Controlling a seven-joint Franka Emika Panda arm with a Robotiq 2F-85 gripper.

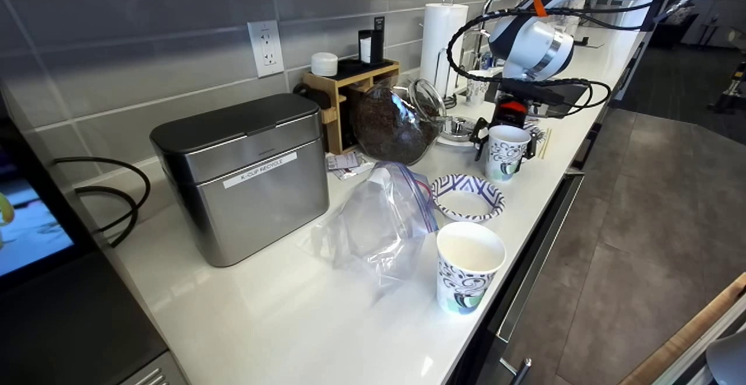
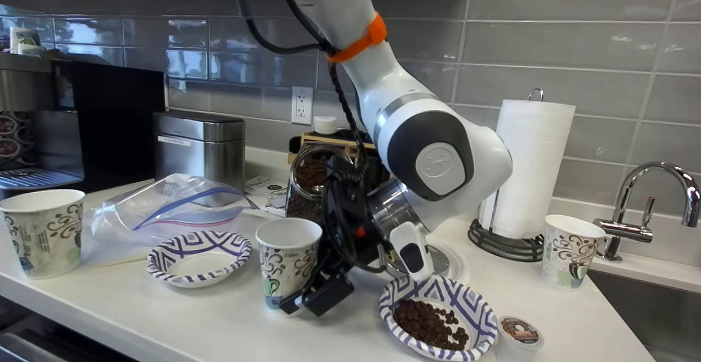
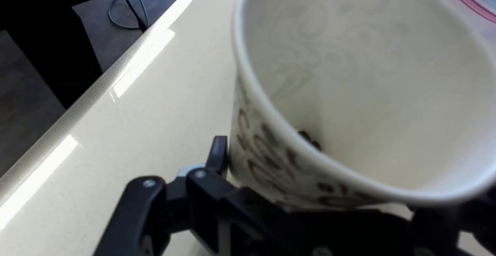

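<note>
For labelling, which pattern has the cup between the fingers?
The cup has dark swirls on white, green below; clearest in an exterior view.

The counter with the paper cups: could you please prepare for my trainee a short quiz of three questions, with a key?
1. True or false: dark brown pieces lie in the patterned bowl near the small pod.
2. Where is the cup nearest the gripper? A) in the sink; B) between the gripper's fingers; C) inside the plastic bag.
3. Complete the label on the metallic bin: K-CUP ...

Key: 1. True; 2. B; 3. RECYCLE.
</note>
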